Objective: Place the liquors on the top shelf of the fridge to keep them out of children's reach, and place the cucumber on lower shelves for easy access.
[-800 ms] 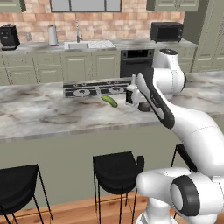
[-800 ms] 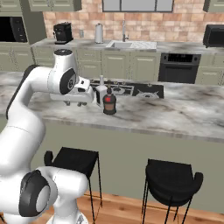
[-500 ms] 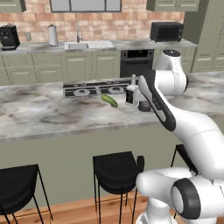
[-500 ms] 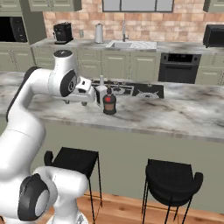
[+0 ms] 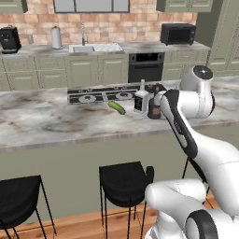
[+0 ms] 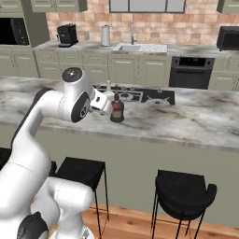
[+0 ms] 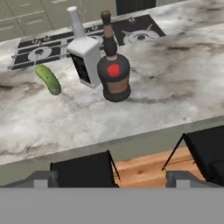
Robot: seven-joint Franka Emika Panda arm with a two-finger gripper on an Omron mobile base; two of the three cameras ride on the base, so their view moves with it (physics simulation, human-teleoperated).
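Note:
On the marble counter (image 7: 175, 78), a tall clear-white liquor bottle (image 7: 85, 61) with a black label stands touching a squat dark red-brown liquor bottle (image 7: 114, 74). A small dark green cucumber (image 7: 48, 78) lies left of them. The same white bottle (image 5: 141, 98), dark bottle (image 5: 154, 106) and cucumber (image 5: 117, 107) show in the left base view. My gripper (image 7: 113, 179) is open and empty, with its fingertips (image 7: 43, 178) wide apart. It hovers short of the bottles, on the near side of the counter. In the right base view my gripper (image 6: 103, 103) is just left of the dark bottle (image 6: 116, 108). The fridge and its shelves are out of view.
A black cooktop (image 5: 100, 94) lies in the counter behind the bottles. Black stools (image 5: 123, 179) stand under the counter's near edge. The back wall has a sink (image 5: 95, 47), an oven (image 5: 146, 67), a coffee machine (image 5: 9, 38) and a microwave (image 5: 177, 33).
My hand has drifted a little closer to the two bottles. The bottles and the cucumber have not moved, and the gripper stays open.

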